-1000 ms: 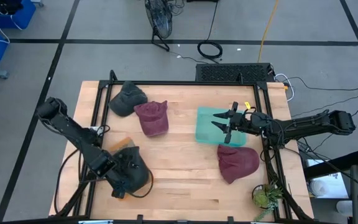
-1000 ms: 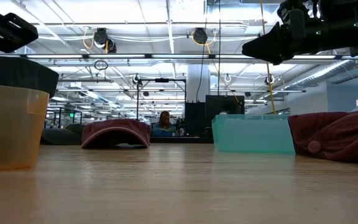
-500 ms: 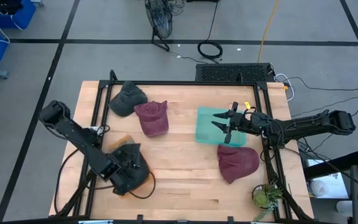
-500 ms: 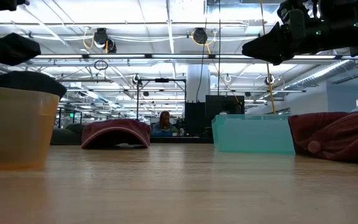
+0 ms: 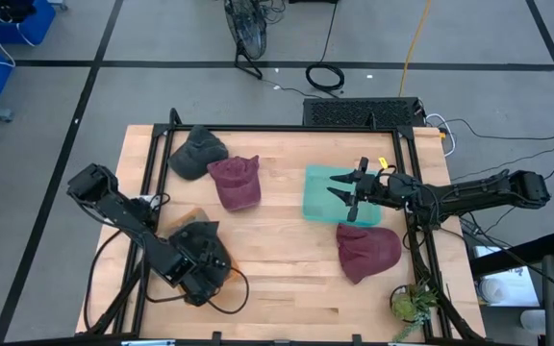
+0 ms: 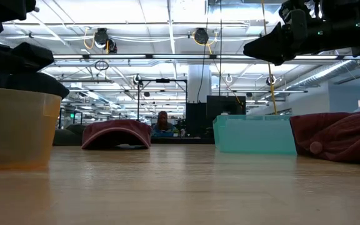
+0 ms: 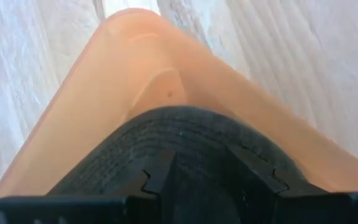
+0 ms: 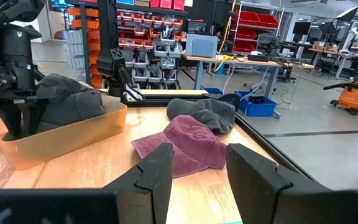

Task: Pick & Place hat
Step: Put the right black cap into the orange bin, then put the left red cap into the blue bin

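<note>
A dark hat [image 5: 207, 252] lies in an orange bin [image 5: 188, 217] near the table's left front. My left gripper [image 7: 204, 180] points steeply down into that bin, open, its fingers at the hat's brim. My right gripper [image 5: 339, 195] hangs open and level above a teal bin [image 5: 320, 207] at the table's right, with nothing between its fingers. A maroon hat [image 5: 236, 181] and a dark grey hat [image 5: 197, 152] lie at the far left, and another maroon hat [image 5: 366, 250] lies at the right front. My left gripper has just opened to let go of the dark hat. The fingertips are hidden against the dark cloth, and I cannot tell whether they touch it. The hat rests in the orange bin [image 7: 123, 81].
A small green plant [image 5: 414, 303] stands at the table's right front corner. Bare wood lies in the middle and front of the table [image 5: 287, 279]. Black frame rails run along the left and right edges. Cables trail beside the left arm.
My left gripper has gone down toward the orange bin. The dark hat has sunk lower in the bin with it. My right arm has kept still.
</note>
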Available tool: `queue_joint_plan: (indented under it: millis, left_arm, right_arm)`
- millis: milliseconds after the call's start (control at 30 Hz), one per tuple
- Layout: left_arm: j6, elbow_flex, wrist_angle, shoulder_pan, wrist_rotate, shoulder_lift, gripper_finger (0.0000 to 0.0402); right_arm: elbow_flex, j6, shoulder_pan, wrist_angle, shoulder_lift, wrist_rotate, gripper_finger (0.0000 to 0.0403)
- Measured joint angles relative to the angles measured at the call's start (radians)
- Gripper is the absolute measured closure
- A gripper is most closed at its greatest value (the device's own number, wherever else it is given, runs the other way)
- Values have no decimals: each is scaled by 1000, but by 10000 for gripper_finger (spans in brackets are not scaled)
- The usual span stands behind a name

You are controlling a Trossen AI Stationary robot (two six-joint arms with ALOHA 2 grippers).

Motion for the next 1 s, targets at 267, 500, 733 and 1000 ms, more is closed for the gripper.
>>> queue_joint_plan:
  millis: [267,500,733,1000]
  left_arm:
    - [23,160,-184,-1,-58,-77,266]
    - [2,341,-417,20,-312,-109,266]
    - [-123,401,-511,163,-504,-109,266]
    - [-130,337,-373,376,-503,-111,266]
  right_arm:
    - [0,-1,0,3,0,0,269]
    - [0,0,0,4,0,0,269]
    - [0,-2,0,8,0,0,269]
    - [0,0,0,-4,0,0,269]
